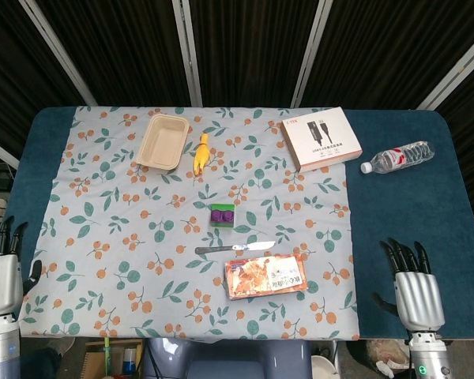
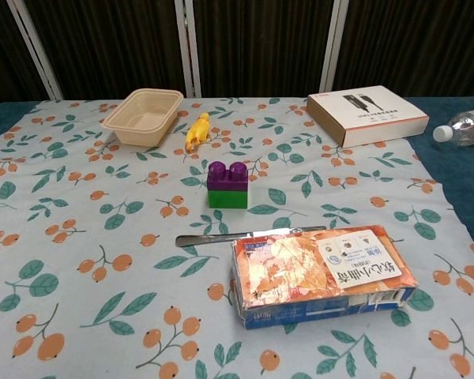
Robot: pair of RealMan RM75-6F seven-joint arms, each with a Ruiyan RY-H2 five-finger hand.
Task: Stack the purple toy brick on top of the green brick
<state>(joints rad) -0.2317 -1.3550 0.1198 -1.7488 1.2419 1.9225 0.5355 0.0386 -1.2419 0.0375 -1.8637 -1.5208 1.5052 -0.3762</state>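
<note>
Purple toy brick [image 2: 227, 174] is seated squarely on the green brick [image 2: 227, 197]; nothing is left. Left hand [image 1: 0, 272] and right hand [image 1: 417, 294] are held empty, fingers spread.

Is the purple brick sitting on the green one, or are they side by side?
On it. In the chest view the purple brick sits squarely atop the green brick, edges lined up, studs upward.

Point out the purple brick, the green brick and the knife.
purple brick [image 2: 227, 175], chest view, on its front face below the studs.
green brick [image 2: 227, 198], chest view, on the front face, under the purple one.
knife [image 2: 221, 238], chest view, on the handle, lying flat near the snack box.
</note>
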